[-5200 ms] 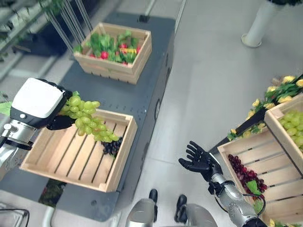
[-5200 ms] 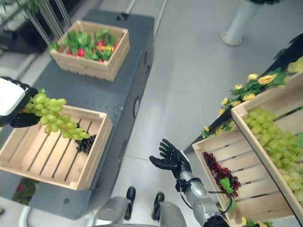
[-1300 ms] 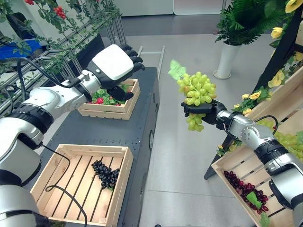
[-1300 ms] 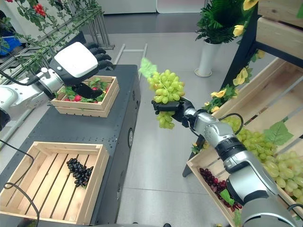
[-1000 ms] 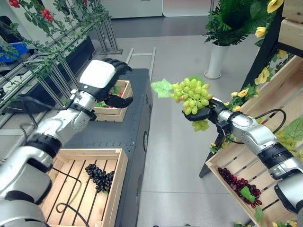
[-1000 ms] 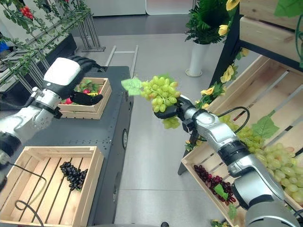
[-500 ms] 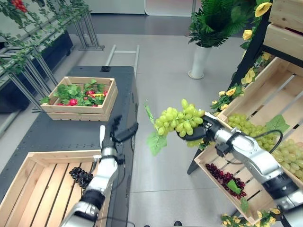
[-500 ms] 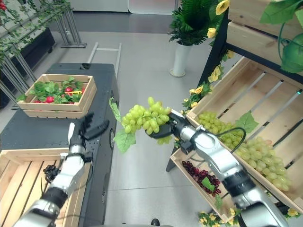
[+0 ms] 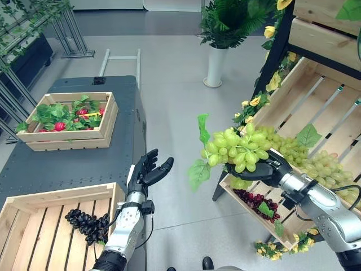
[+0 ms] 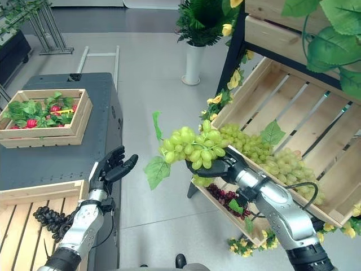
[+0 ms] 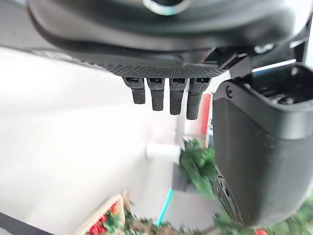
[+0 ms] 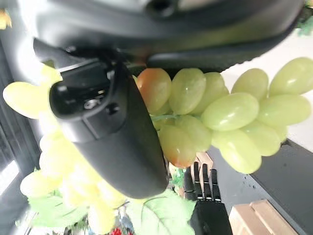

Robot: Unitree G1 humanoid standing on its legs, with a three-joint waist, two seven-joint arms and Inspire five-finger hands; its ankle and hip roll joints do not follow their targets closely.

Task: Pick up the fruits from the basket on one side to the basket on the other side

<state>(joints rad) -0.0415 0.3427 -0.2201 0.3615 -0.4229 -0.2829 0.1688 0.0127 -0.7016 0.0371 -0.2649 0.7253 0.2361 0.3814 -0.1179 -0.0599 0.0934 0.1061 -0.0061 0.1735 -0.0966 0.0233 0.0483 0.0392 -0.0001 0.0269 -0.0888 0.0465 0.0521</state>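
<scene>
I am holding a leafy bunch of green grapes (image 9: 236,151) clamped in my right hand (image 9: 264,170) beside the slanted wooden crates (image 9: 316,121), while my left hand (image 9: 145,173) is hovering with fingers spread above the gap beside the dark desk (image 9: 73,161).

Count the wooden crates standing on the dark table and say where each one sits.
2. The crate of leafy greens sits at the far left of the dark table; the crate with dark grapes sits at the near end, partly cut off by the picture's edge.
</scene>
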